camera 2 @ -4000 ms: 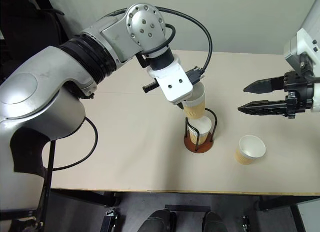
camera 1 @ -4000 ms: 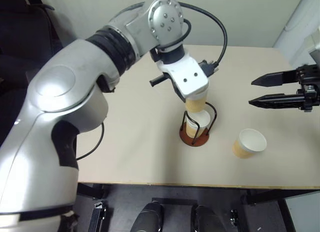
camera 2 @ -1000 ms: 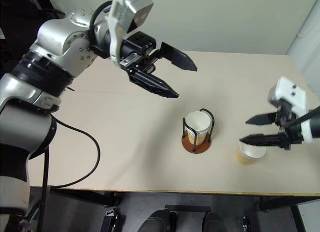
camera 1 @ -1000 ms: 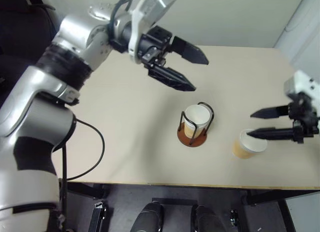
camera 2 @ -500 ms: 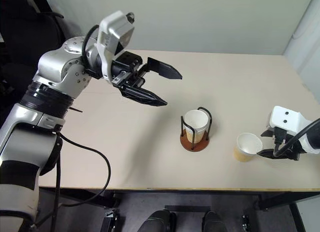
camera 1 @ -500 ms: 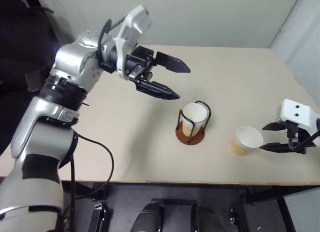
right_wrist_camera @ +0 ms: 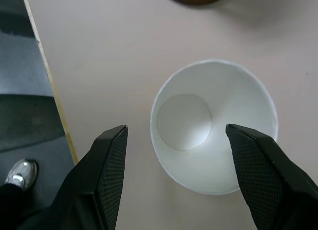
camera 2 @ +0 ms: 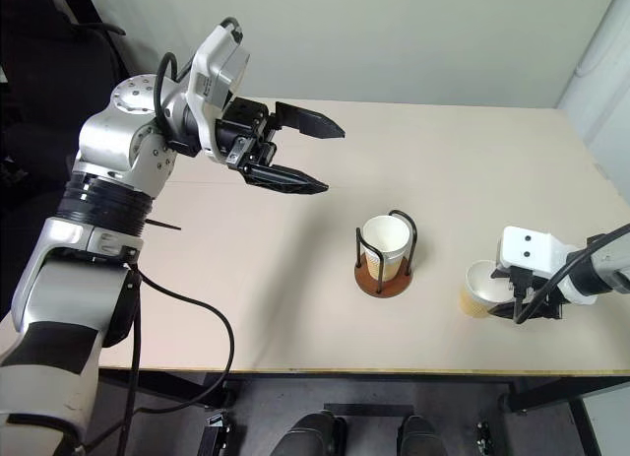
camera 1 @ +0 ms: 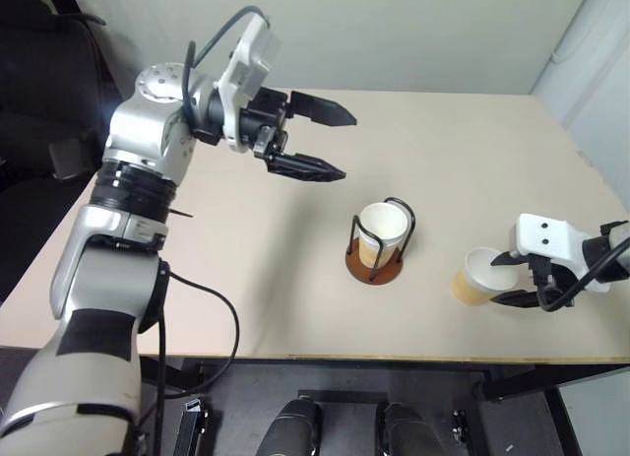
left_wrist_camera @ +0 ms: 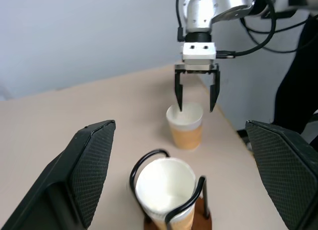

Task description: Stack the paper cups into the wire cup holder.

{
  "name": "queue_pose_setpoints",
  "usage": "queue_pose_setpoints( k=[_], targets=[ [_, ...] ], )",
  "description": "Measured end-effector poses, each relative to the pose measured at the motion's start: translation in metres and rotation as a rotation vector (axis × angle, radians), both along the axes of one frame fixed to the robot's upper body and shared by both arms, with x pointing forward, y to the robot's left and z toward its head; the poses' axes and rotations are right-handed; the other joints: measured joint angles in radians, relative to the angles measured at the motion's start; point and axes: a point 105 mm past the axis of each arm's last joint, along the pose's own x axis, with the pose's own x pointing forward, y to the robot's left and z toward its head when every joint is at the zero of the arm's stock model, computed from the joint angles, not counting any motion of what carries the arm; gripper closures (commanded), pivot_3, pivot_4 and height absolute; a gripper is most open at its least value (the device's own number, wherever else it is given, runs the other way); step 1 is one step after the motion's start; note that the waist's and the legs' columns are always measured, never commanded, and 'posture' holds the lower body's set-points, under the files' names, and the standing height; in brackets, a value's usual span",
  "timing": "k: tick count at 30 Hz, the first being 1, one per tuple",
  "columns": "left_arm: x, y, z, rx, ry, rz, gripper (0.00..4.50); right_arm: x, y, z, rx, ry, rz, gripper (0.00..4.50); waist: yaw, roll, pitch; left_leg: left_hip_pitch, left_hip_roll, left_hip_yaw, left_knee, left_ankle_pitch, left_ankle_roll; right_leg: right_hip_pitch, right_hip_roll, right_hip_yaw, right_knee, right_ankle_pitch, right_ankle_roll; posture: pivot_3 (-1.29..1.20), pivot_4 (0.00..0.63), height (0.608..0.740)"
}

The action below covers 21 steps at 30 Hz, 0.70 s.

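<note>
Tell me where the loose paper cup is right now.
The loose paper cup stands upright on the table near its front edge, right of the wire cup holder, under the open right gripper.

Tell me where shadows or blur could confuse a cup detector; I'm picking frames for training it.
Left eye view: soft shadow on the table left of the wire cup holder. Left wrist view: the near left gripper's fingers are sharp, and the loose paper cup is fairly sharp. Right wrist view: that cup's white inside is unevenly lit, with a bright patch on its bottom.
</note>
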Motion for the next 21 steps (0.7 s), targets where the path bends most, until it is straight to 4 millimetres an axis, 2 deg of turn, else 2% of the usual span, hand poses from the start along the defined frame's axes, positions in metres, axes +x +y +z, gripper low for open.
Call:
queue_pose_setpoints(
  k=[6,9,16,21],
  targets=[
    [0.002,0.015,-0.007,0.028,0.021,0.049,0.02,0.002,-0.001,-0.015,-0.048,0.011,0.034,1.32,0.000,0.000,0.000,0.000,0.000,-0.001,0.000,-0.001,-0.001,-0.001,0.000,-0.001,0.000,0.000,0.000,0.00,0.150,0.740],
    [0.003,0.019,-0.010,0.052,0.033,0.060,0.00,0.004,0.002,-0.021,-0.044,0.019,0.050,1.94,0.000,0.000,0.000,0.000,0.000,-0.001,0.000,-0.002,-0.001,-0.001,0.000,0.000,0.000,0.000,0.000,0.00,0.150,0.740],
    [0.008,0.022,-0.019,0.071,0.055,0.080,0.00,0.005,0.006,-0.022,-0.058,0.023,0.074,4.46,0.000,0.000,0.000,0.000,0.000,-0.001,0.000,-0.002,-0.001,-0.001,0.000,0.000,0.000,-0.002,-0.005,0.00,0.150,0.740],
    [0.011,0.025,-0.024,0.094,0.061,0.096,0.00,0.001,0.009,-0.022,-0.062,0.045,0.096,4.46,0.000,0.000,0.000,0.000,0.000,-0.001,0.000,-0.003,-0.002,-0.001,0.000,0.000,0.000,-0.002,-0.005,0.00,0.150,0.740]
  ],
)
